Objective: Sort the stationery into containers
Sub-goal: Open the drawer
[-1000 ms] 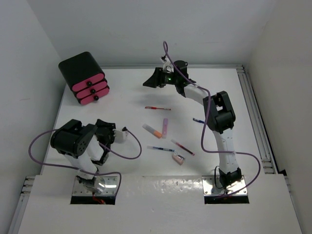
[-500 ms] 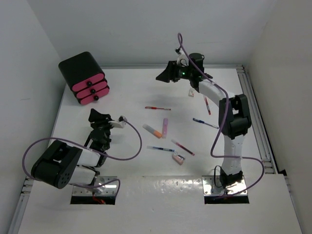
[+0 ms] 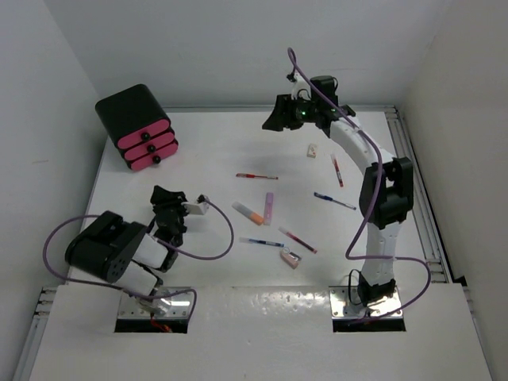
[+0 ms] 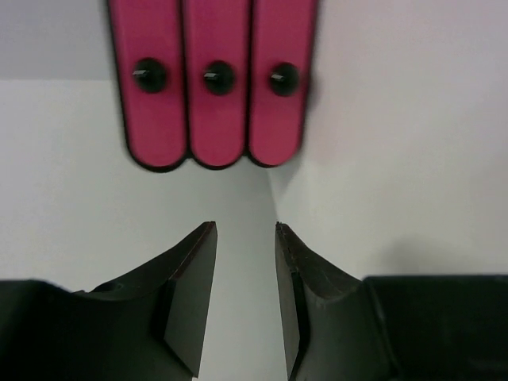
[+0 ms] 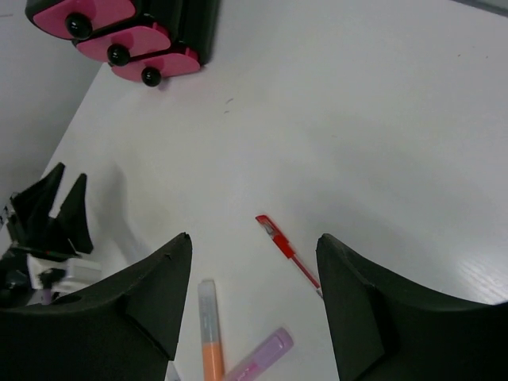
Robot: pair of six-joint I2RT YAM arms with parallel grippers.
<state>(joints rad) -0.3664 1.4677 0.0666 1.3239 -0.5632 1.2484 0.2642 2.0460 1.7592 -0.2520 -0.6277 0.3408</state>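
Pink drawers (image 4: 214,119) cut by top edge; lilac marker (image 5: 266,352) cropped at bottom; red pen (image 5: 284,244) tail behind right tool finger (image 5: 353,309).

you get bright, even light; shadows on the white table (image 3: 206,151) are soft. pink drawers (image 4: 216,119) look slightly blurred in your left wrist view.

On my feed: right gripper (image 5: 254,238), jaws spread wide with nothing between them, above the white table (image 5: 381,119). Just ahead of the gap I log one red pen (image 5: 286,248) lying slantwise. Beside the finger on my screen's left are an orange-and-white marker (image 5: 209,333) and a lilac marker (image 5: 262,355), close together. Far ahead to the left are three pink drawers (image 5: 139,36) with black knobs in a black cabinet (image 5: 194,24), and nearer, at the left edge, the left gripper (image 5: 70,173).
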